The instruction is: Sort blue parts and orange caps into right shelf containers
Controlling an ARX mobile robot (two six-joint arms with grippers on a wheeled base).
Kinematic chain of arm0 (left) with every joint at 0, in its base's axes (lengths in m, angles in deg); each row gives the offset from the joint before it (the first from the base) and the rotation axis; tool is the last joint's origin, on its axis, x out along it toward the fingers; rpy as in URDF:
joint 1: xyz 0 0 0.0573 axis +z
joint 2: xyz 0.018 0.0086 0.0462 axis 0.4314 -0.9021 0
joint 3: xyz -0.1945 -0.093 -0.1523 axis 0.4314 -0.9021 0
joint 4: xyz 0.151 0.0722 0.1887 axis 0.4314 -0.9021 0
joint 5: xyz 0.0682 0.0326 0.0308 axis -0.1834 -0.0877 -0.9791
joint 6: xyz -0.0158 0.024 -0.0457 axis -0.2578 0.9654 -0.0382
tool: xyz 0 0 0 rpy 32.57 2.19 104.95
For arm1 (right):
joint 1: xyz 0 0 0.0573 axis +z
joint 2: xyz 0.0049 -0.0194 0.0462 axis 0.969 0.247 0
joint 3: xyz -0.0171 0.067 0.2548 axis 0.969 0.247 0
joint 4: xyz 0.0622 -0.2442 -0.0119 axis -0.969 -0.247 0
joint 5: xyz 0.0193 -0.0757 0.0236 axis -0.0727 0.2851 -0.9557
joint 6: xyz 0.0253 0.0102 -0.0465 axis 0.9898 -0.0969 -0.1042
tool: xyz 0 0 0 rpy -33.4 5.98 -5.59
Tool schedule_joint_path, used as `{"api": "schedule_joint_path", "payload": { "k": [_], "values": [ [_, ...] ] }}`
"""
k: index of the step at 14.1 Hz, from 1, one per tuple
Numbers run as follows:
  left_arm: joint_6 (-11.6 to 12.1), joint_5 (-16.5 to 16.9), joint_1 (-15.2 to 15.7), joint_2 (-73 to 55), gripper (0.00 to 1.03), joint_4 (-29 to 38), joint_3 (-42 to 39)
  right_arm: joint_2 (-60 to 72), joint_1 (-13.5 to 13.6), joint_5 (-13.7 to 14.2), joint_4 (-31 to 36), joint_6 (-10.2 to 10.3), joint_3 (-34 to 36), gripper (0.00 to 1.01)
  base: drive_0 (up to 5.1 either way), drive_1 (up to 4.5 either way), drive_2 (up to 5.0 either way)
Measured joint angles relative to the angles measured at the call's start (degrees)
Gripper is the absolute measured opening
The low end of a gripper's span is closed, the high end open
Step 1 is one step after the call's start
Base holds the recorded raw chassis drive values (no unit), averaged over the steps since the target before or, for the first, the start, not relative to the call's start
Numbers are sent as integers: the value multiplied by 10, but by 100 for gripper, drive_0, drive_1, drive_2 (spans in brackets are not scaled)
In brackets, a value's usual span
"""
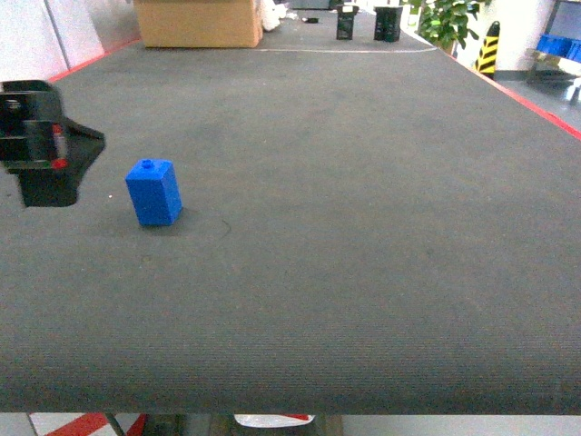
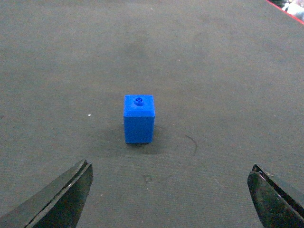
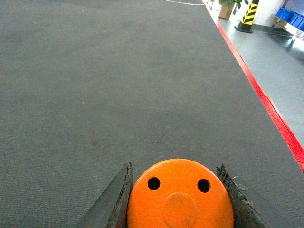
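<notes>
A blue part [image 2: 139, 118] is standing upright on the dark desk [image 1: 363, 227], and the left gripper [image 2: 170, 199] is hovering near it with its fingers [image 2: 61, 197] spread wide, not touching it. The right gripper [image 3: 176, 197] is clamping an orange cap [image 3: 180, 194] between its fingers above the desk.

Orange cap [image 3: 180, 194] bottom cut off; side print hidden.

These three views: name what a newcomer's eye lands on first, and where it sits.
First, the blue part standing upright and alone on the dark mat, left of centre, with the open left gripper facing it from short of it. Next, the orange cap filling the bottom of the right wrist view, clamped in the right gripper.
</notes>
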Motion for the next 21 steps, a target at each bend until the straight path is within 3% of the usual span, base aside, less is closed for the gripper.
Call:
{"api": "schedule_joint_path", "payload": {
  "k": [8, 21],
  "values": [
    [-7, 13, -9, -142, 98, -40, 140, 0, 0, 0, 0, 0, 0, 45, 0, 0, 0],
    [-20, 7, -41, -223, 98, -66, 249, 0, 0, 0, 0, 0, 0, 45, 0, 0, 0]
  ]
}}
